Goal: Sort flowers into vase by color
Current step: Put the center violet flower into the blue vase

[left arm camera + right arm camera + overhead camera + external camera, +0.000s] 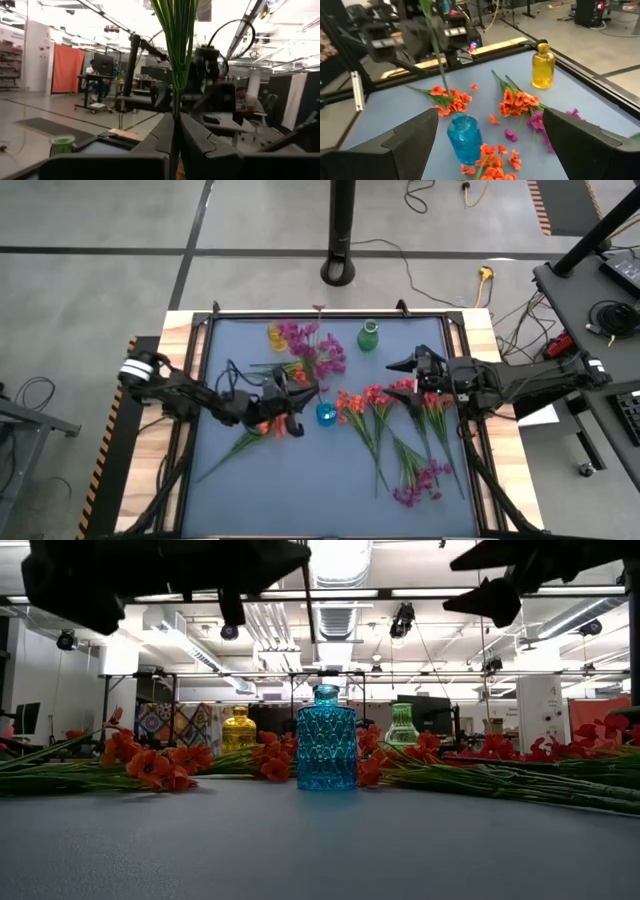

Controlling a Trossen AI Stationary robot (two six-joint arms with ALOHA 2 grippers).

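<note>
The left hand, near the middle of the counter, is clamped shut on a green flower stem that stands upright between its fingers, just beside the blue vase. The right hand hangs with fingers spread wide, gripping nothing, above the red flowers. The blue vase, yellow vase and green vase near the far edge show no stems inside. Loose purple flowers lie toward the near edge.
</note>
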